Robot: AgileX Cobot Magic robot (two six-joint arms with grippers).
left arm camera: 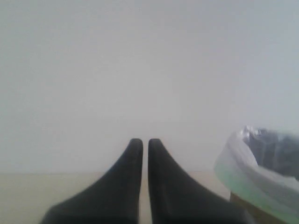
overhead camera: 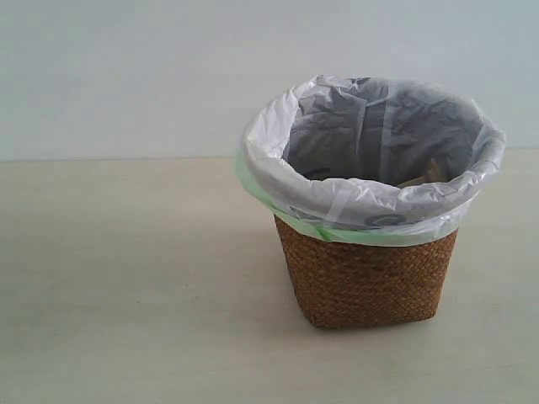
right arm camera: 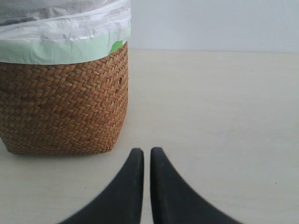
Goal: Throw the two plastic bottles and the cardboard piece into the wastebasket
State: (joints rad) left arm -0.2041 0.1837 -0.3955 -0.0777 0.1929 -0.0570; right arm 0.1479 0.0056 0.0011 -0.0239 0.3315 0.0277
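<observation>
Setting: pale, bare tabletop (overhead camera: pixel 126 295) before a plain grey-white wall (overhead camera: pixel 126 76).
Right gripper (right arm camera: pixel 146 154): well above the table, near the basket; dark fingers pressed together, holding nothing.
Left gripper (left arm camera: pixel 145 144): raised to about rim height, beside the basket; fingers pressed together, empty.
Wastebasket (overhead camera: pixel 366 282): brown wicker, upright on the table, right of centre.
Liner (overhead camera: pixel 269 126): white film with a green edge, folded over the rim.
Cardboard piece (overhead camera: pixel 425 175): probably the beige sliver inside, against the liner's right wall.
Plastic bottles: none in view; they are probably below the rim.
Step, judged: disposal looks complete, and what remains is clearing away. Draw both arms back without snagging the loose liner or nudging the basket.
Markings: a faint grey print on the liner fold, unreadable.
</observation>
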